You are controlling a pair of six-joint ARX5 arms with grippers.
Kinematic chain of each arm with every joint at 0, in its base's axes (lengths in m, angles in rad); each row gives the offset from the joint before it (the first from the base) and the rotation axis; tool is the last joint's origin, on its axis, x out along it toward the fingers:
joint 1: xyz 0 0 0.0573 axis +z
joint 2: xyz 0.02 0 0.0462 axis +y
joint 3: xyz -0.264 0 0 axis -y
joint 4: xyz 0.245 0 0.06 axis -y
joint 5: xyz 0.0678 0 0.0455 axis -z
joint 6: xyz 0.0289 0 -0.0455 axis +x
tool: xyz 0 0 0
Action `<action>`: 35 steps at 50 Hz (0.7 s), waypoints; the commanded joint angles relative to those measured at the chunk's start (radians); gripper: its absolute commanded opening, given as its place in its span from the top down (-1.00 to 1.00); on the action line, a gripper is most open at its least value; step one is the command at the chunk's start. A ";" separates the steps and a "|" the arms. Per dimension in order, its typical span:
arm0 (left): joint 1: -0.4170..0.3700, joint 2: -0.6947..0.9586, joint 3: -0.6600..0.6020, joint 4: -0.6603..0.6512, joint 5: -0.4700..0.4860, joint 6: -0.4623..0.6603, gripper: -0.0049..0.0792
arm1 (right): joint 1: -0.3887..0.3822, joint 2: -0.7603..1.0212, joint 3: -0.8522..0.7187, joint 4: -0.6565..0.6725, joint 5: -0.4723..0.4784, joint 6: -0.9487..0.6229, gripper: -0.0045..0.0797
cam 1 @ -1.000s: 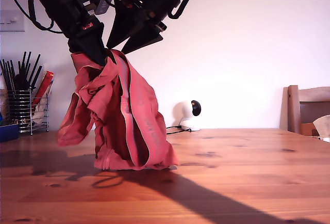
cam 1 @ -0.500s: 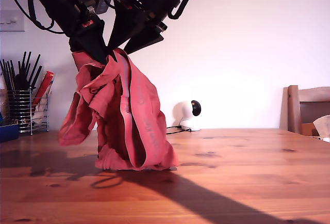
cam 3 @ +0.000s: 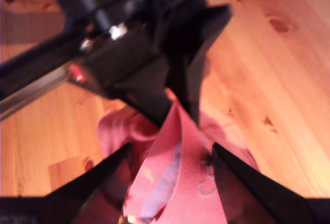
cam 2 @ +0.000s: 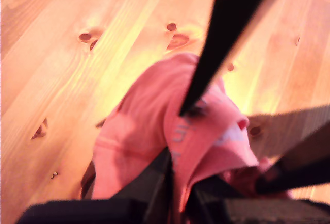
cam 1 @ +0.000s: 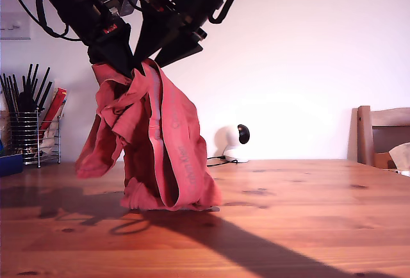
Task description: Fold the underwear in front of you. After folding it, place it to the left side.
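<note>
- Clamped tight on a bunch of cloth, my first gripper holds the underwear up from its top, at about eleven o'clock in the exterior view; its own wrist view shows the fingers closed together on the fabric.
- My second gripper stands wide, its two black pointed fingers spread either side of the waistband just beside the first gripper's tip, and I cannot tell whether they touch the cloth.
- The underwear hangs as a crumpled coral-red drape, and its lower end rests on the table at about seven o'clock in the exterior view.
- Its cloth is soft and wrinkled, with a flat paler band running down the front that bears faint lettering too small to read.
- The table is knotty orange-brown pine planking, and long dark shadows lie across it under the arms.
- A plain pale wall stands behind, with a light switch at ten o'clock in the exterior view.
- A wire rack at nine o'clock in that view holds black utensils and a stiff flat red item.
- A blue container sits just beside the rack.
- A small white device with a round black face sits at the back of the table near the centre.
- A wooden chair stands at three o'clock in the exterior view.
</note>
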State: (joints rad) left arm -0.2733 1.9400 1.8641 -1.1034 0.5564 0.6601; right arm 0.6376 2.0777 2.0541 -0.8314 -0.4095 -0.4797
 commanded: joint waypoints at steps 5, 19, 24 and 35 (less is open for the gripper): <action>0.003 0.023 0.008 0.003 0.043 0.002 0.93 | 0.011 0.028 0.009 -0.004 -0.002 -0.006 -0.15; 0.003 0.023 0.042 -0.047 0.068 0.002 0.93 | 0.016 0.030 0.009 0.008 0.101 -0.018 -0.15; 0.003 0.023 0.042 -0.053 0.063 0.002 0.93 | 0.016 0.030 0.009 0.008 0.125 -0.022 -0.15; 0.002 0.023 0.042 -0.072 -0.015 0.020 0.93 | 0.017 0.029 0.009 0.008 0.151 -0.042 -0.01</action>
State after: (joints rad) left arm -0.2710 1.9400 1.8961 -1.1751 0.5522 0.6693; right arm 0.6498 2.0777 2.0541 -0.8242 -0.2718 -0.5125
